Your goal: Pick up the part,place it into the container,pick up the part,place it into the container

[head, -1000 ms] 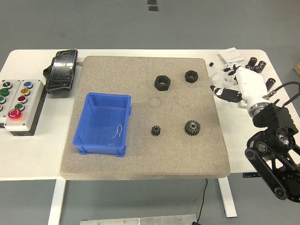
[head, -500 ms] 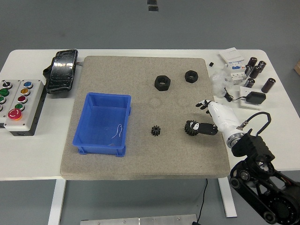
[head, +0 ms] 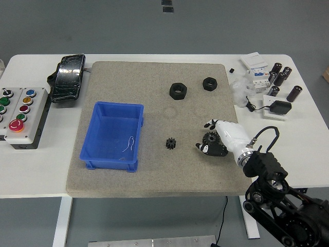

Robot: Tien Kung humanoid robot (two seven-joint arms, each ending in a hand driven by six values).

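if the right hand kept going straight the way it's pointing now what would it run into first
The right hand points left across the mat and is already over the larger gear. Going straight on, it would probably meet the small gear next, then the blue bin; height is unclear.

A grey felt mat (head: 154,170) covers the middle of the white table (head: 288,164); on it stand a blue container (head: 113,135), two black nuts (head: 178,91) (head: 209,83), a small black gear (head: 171,143) and a larger gear (head: 210,138). The right hand (head: 215,139) reaches in from the lower right and lies over the larger gear, its fingers (head: 204,148) still open on either side of it; whether the gear is lifted cannot be told. A button box (head: 18,114) sits at the table's left edge; small parts (head: 277,77) lie at the far right.
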